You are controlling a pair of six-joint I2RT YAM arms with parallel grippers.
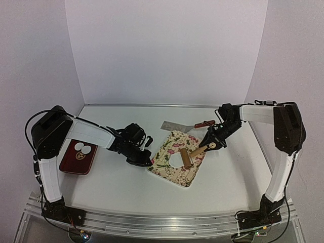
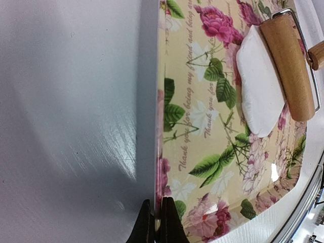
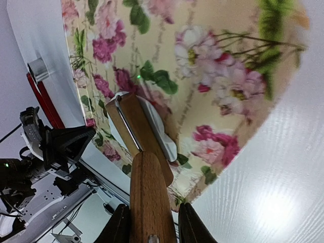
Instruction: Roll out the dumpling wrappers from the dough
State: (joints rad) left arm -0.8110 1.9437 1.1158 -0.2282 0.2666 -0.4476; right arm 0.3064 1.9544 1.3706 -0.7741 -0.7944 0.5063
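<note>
A white slab of dough (image 1: 176, 159) lies on the floral tray (image 1: 167, 151). The wooden roller (image 1: 187, 158) rests against the dough's right side. My right gripper (image 1: 211, 143) is shut on the roller's wooden handle (image 3: 151, 195), and the barrel (image 3: 136, 132) sits on the dough (image 3: 161, 135). My left gripper (image 1: 147, 161) is shut on the tray's left rim (image 2: 161, 167), with its jaws pinching the edge (image 2: 157, 225). The dough (image 2: 260, 91) and roller (image 2: 289, 66) also show in the left wrist view. Two dumpling wrappers (image 1: 83, 148) lie on a dark red tray (image 1: 76, 161) at the left.
A metal scraper (image 1: 174, 125) with a red-brown handle (image 1: 205, 123) lies behind the floral tray. White walls close the back and sides.
</note>
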